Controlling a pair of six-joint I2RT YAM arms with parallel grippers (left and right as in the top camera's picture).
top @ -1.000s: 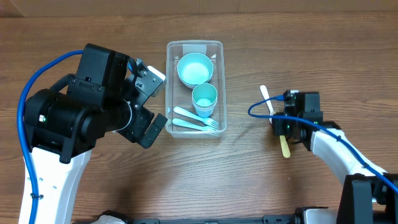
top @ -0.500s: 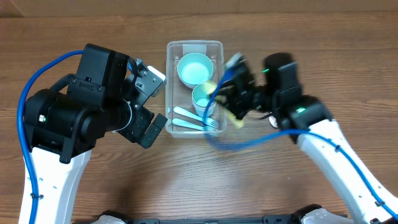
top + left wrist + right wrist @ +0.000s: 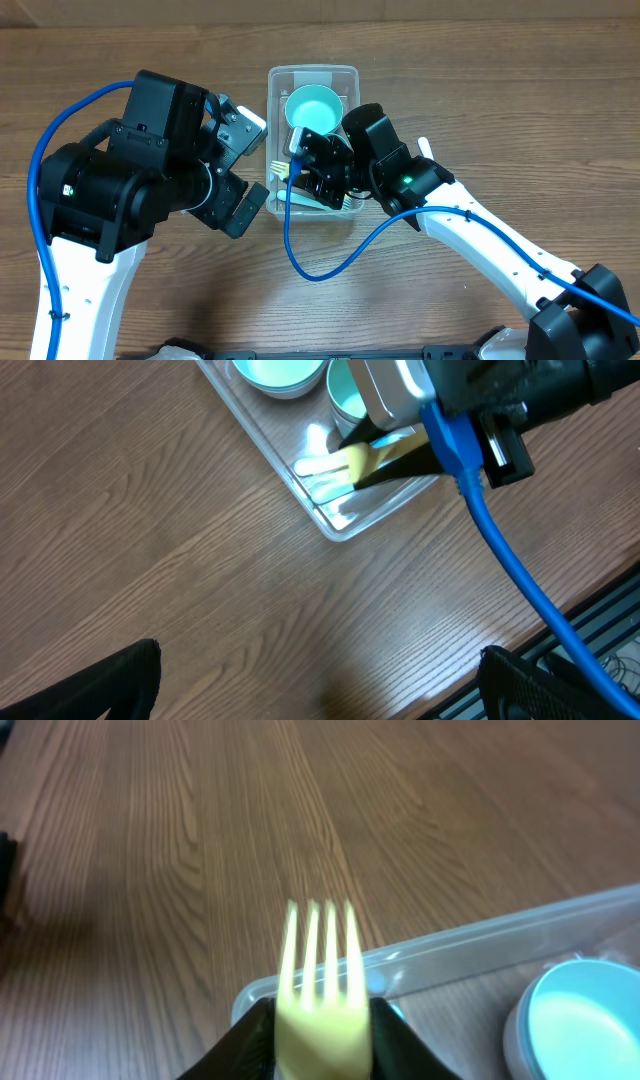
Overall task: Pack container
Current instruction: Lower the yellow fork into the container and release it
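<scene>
Right arm swung in from the tabletop's right side to over the container (image 3: 310,71) at centre. Right gripper (image 3: 322,1032) jaws were clenched on the yellow fork (image 3: 320,970) (tines reaching the left wall). Left gripper (image 3: 252,168) jaws were spread, empty, just beside it. Risk: releasing there could leave the fork across the rim or outside.

Fork (image 3: 322,1020) is recorded as yellow, bowl (image 3: 314,108) teal, container (image 3: 312,70) clear, table (image 3: 480,60) brown with wood grain, cables (image 3: 505,560) blue.

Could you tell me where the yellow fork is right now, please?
The right gripper holds the yellow fork over the container's left edge, tines pointing toward the left gripper.
</scene>
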